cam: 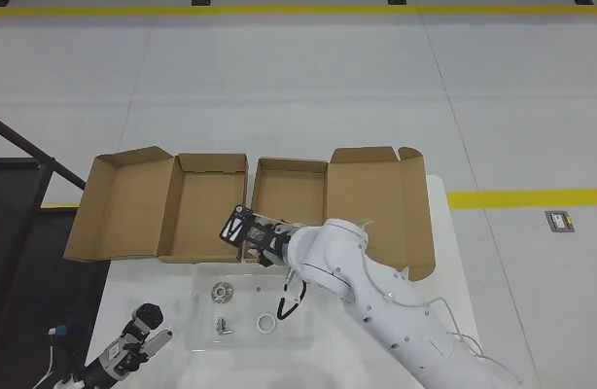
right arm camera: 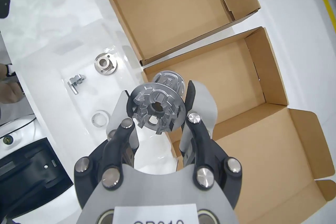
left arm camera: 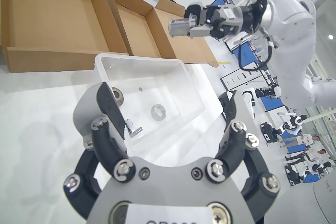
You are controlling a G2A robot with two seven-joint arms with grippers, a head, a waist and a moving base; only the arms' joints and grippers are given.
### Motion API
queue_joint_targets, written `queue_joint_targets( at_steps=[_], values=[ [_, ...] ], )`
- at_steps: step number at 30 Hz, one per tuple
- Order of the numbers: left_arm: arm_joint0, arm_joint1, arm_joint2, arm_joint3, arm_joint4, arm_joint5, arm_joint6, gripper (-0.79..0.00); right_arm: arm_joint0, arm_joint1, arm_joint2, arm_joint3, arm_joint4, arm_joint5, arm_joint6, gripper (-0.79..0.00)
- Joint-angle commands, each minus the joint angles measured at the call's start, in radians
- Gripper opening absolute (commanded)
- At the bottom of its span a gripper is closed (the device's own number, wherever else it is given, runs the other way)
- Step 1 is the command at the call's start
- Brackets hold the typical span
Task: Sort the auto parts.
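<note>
My right gripper (right arm camera: pixel 157 101) is shut on a grey spool-shaped hub (right arm camera: pixel 157 108) with a toothed face. It holds the hub in the air above the front-left corner of the right cardboard box (cam: pixel 291 199), close to the left box (cam: pixel 209 209). The left wrist view shows that gripper (left arm camera: pixel 189 26) with the hub (left arm camera: pixel 178 28) well above the boxes. A white tray (cam: pixel 298 335) in front of the boxes holds a round flange (right arm camera: pixel 105 64), a small bracket (right arm camera: pixel 76 80) and a ring (right arm camera: pixel 99 118). My left gripper (left arm camera: pixel 168 96) stands open with nothing in it, near the table's front-left, just outside the tray.
Both boxes are open, with bare floors and their lids folded outward. The right box's lid (cam: pixel 376 204) lies flat toward the table's right side. A black frame (cam: pixel 26 156) stands off the table's left edge. White tabletop lies bare around the tray.
</note>
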Motion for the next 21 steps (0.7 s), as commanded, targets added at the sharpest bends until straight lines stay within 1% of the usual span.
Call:
queue_joint_targets(
  at_steps=[1, 3, 4, 5, 6, 8, 9, 11, 12, 14, 18, 21],
  values=[
    [0.000, 0.000, 0.000, 0.000, 0.000, 0.000, 0.000, 0.000, 0.090, -0.029, -0.017, 0.152, 0.065, 0.042, -0.026, -0.785],
    [0.000, 0.000, 0.000, 0.000, 0.000, 0.000, 0.000, 0.000, 0.166, -0.059, -0.028, 0.301, 0.128, 0.081, -0.058, -0.785],
    [0.000, 0.000, 0.000, 0.000, 0.000, 0.000, 0.000, 0.000, 0.198, -0.075, -0.037, 0.365, 0.164, 0.079, -0.082, -0.785],
    [0.000, 0.000, 0.000, 0.000, 0.000, 0.000, 0.000, 0.000, 0.227, -0.089, -0.042, 0.437, 0.201, 0.057, -0.107, -0.785],
    [0.000, 0.000, 0.000, 0.000, 0.000, 0.000, 0.000, 0.000, 0.257, -0.102, -0.043, 0.514, 0.227, 0.063, -0.128, -0.785],
    [0.000, 0.000, 0.000, 0.000, 0.000, 0.000, 0.000, 0.000, 0.295, -0.127, -0.049, 0.638, 0.297, -0.004, -0.179, -0.785],
    [0.000, 0.000, 0.000, 0.000, 0.000, 0.000, 0.000, 0.000, 0.318, -0.138, -0.051, 0.709, 0.310, 0.001, -0.189, -0.785],
    [0.000, 0.000, 0.000, 0.000, 0.000, 0.000, 0.000, 0.000, 0.339, -0.162, -0.057, 0.808, 0.356, -0.046, -0.221, -0.785],
    [0.000, 0.000, 0.000, 0.000, 0.000, 0.000, 0.000, 0.000, 0.353, -0.173, -0.060, 0.861, 0.365, -0.037, -0.228, -0.785],
    [0.000, 0.000, 0.000, 0.000, 0.000, 0.000, 0.000, 0.000, 0.364, -0.194, -0.066, 0.931, 0.392, -0.059, -0.241, -0.785],
    [0.000, 0.000, 0.000, 0.000, 0.000, 0.000, 0.000, 0.000, 0.388, -0.227, -0.072, 1.036, 0.414, -0.054, -0.245, -0.785],
    [0.000, 0.000, 0.000, 0.000, 0.000, 0.000, 0.000, 0.000, 0.392, -0.235, -0.072, 1.058, 0.420, -0.057, -0.247, -0.785]
  ],
)
